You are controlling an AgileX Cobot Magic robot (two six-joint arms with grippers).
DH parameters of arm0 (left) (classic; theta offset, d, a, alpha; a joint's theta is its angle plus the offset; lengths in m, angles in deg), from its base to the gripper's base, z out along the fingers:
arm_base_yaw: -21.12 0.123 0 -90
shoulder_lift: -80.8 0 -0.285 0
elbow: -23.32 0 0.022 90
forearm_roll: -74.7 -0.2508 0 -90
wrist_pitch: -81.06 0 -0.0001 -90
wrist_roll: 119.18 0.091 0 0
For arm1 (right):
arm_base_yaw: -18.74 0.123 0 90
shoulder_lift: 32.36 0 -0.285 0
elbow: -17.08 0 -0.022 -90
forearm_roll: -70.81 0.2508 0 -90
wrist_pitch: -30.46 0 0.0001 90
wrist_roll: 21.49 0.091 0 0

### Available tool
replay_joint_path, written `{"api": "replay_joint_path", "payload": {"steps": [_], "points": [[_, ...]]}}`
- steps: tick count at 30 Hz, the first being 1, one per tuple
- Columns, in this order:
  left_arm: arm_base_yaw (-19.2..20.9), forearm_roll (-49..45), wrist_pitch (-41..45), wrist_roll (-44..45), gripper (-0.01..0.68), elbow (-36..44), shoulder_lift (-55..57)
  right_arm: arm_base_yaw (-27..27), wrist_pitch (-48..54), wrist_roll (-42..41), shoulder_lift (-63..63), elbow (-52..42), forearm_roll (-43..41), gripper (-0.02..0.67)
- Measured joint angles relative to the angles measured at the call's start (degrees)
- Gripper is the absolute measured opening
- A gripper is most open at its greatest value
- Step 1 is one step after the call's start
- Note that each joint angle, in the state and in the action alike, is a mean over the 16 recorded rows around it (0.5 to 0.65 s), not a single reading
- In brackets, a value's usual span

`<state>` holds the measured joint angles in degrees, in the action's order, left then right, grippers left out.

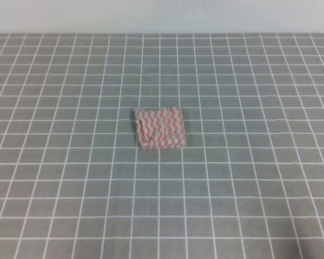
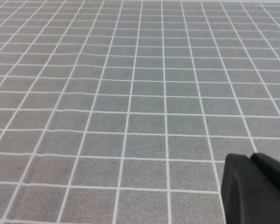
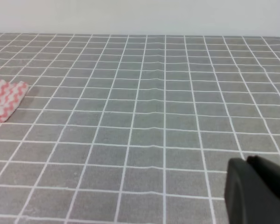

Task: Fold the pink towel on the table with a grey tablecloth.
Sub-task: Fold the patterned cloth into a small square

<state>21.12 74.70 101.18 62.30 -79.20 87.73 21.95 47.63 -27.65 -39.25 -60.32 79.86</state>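
The pink towel [image 1: 160, 128] lies near the middle of the grey tablecloth [image 1: 248, 178] on the desk, already doubled into a small, compact, layered square. By that look the folding seems essentially done. Neither arm shows in the high view; only a dark edge of each end effector [image 2: 254, 189] [image 3: 256, 191] shows, so their openings cannot be told.

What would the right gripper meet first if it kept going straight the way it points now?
Probably only the grey tablecloth. The right gripper faces open grid, and the pink towel lies far off to the left of that line. Depth is hard to judge.
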Motion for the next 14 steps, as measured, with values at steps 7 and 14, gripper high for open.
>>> {"api": "replay_joint_path", "payload": {"steps": [7, 14], "points": [[0.00, 0.00, 0.03, -0.03, 0.000, 0.08, -0.08, 0.00, 0.00, 0.00, 0.00, 0.00, 0.00, -0.017], [-0.01, 0.00, -0.02, -0.03, 0.000, 0.20, -0.21, 0.00, 0.00, 0.00, 0.00, 0.09, 0.00, -0.017]]}}
